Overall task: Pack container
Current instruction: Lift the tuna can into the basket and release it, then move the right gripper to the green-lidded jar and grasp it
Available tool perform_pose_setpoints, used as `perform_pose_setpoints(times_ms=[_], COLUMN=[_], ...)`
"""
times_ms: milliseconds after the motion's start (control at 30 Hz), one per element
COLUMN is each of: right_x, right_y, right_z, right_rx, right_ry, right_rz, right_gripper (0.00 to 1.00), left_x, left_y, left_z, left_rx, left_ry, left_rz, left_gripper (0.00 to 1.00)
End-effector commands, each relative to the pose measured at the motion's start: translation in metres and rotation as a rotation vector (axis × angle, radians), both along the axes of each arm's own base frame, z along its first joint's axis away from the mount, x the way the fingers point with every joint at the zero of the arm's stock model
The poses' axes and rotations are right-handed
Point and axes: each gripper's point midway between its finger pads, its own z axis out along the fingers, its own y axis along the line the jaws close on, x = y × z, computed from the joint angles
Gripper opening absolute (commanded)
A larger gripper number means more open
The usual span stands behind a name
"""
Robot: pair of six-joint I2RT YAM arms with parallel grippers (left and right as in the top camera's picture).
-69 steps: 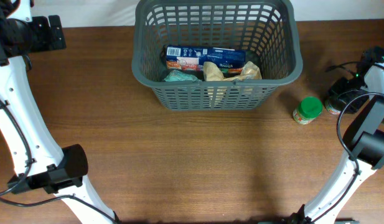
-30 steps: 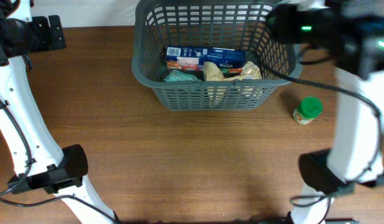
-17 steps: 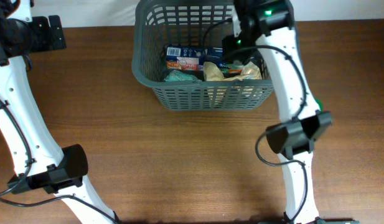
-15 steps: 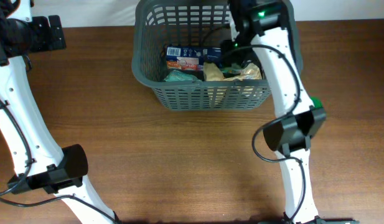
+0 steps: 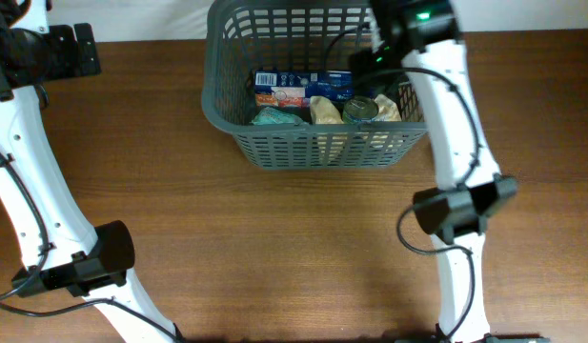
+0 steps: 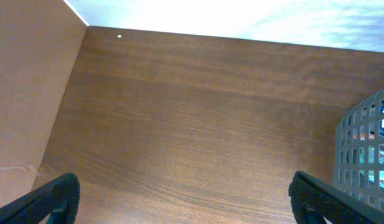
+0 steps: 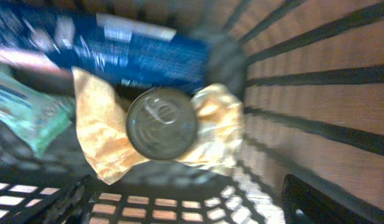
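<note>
The dark grey slotted basket [image 5: 227,110] stands at the back middle of the table. It holds a blue box [image 5: 298,84], a teal packet [image 5: 272,117], a tan crumpled bag [image 5: 324,110] and a round metal-topped can [image 5: 360,110] resting on the bag. My right gripper [image 5: 377,69] hangs open over the basket's right part, just above the can [image 7: 160,124], and holds nothing. Its fingers [image 7: 192,208] show at the lower corners of the right wrist view. My left gripper [image 5: 79,50] is open and empty at the far left; its fingers [image 6: 188,202] are spread wide over bare table.
The basket's near wall [image 7: 148,208] and right wall [image 7: 304,93] close in around the right gripper. The right arm [image 5: 456,124] crosses the table right of the basket. The basket's left corner [image 6: 366,152] shows in the left wrist view.
My right arm has swung from the table's right side over the basket. The can now lies on the tan bag inside, free of the gripper. The left arm has not moved.
</note>
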Motion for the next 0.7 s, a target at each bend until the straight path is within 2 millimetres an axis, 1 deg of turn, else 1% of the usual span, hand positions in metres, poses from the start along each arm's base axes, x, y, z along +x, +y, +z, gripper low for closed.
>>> perform_pose_setpoints(times_ms=[0, 33, 67, 100, 133, 167, 200, 233, 267, 300, 333, 367, 433, 467, 500, 533, 567, 600, 667], right_x=[-0.028, -0.038, -0.045, -0.057, -0.062, -0.073, -0.081, -0.090, -0.098, -0.103, -0.111, -0.116, -0.123, -0.126, -0.128, -0.129, -0.128, -0.128, -0.125], right_y=[-0.049, -0.062, -0.071, -0.086, -0.093, -0.110, -0.124, -0.144, -0.165, -0.181, -0.205, -0.221, -0.257, -0.276, -0.288, -0.297, -0.300, -0.302, -0.300], right_z=[0.124, 0.143, 0.157, 0.176, 0.184, 0.199, 0.207, 0.215, 0.218, 0.219, 0.214, 0.208, 0.185, 0.167, 0.152, 0.134, 0.121, 0.090, 0.055], right_rx=[-0.030, -0.044, -0.047, -0.036, -0.030, -0.025, -0.028, -0.027, -0.025, -0.024, -0.020, -0.014, 0.007, 0.023, 0.040, 0.067, 0.086, 0.122, 0.145], right_ry=[-0.307, -0.356, -0.388, -0.435, -0.454, -0.492, -0.513, -0.533, -0.543, -0.542, -0.525, -0.500, -0.421, -0.367, -0.321, -0.265, -0.226, -0.133, -0.038], right_rz=[-0.107, -0.137, -0.158, -0.205, -0.225, -0.273, -0.305, -0.368, -0.442, -0.495, -0.571, -0.620, -0.724, -0.787, -0.833, -0.863, -0.872, -0.883, -0.883], right_gripper=[0.86, 0.86, 0.86, 0.86, 0.86, 0.86, 0.86, 0.86, 0.86, 0.86, 0.86, 0.86, 0.86, 0.86, 0.86, 0.86, 0.85, 0.82, 0.81], left_x=[-0.002, -0.002, -0.002, -0.002, -0.002, -0.002, -0.002, -0.002, -0.002, -0.002, -0.002, -0.002, -0.002, -0.002, -0.002, -0.002, -0.002, -0.002, -0.002], left_y=[0.001, 0.001, 0.001, 0.001, 0.001, 0.001, 0.001, 0.001, 0.001, 0.001, 0.001, 0.001, 0.001, 0.001, 0.001, 0.001, 0.001, 0.001, 0.001], left_z=[0.001, 0.001, 0.001, 0.001, 0.001, 0.001, 0.001, 0.001, 0.001, 0.001, 0.001, 0.001, 0.001, 0.001, 0.001, 0.001, 0.001, 0.001, 0.001], left_rx=[-0.006, -0.006, -0.006, -0.006, -0.006, -0.006, -0.006, -0.006, -0.006, -0.006, -0.006, -0.006, -0.006, -0.006, -0.006, -0.006, -0.006, -0.006, -0.006], left_ry=[-0.001, -0.001, -0.001, -0.001, -0.001, -0.001, -0.001, -0.001, -0.001, -0.001, -0.001, -0.001, -0.001, -0.001, -0.001, -0.001, -0.001, -0.001, -0.001], left_rz=[0.009, 0.009, 0.009, 0.009, 0.009, 0.009, 0.009, 0.009, 0.009, 0.009, 0.009, 0.009, 0.009, 0.009, 0.009, 0.009, 0.009, 0.009, 0.009], left_gripper=[0.99, 0.99, 0.99, 0.99, 0.99, 0.99, 0.99, 0.99, 0.99, 0.99, 0.99, 0.99, 0.99, 0.99, 0.99, 0.99, 0.99, 0.99, 0.99])
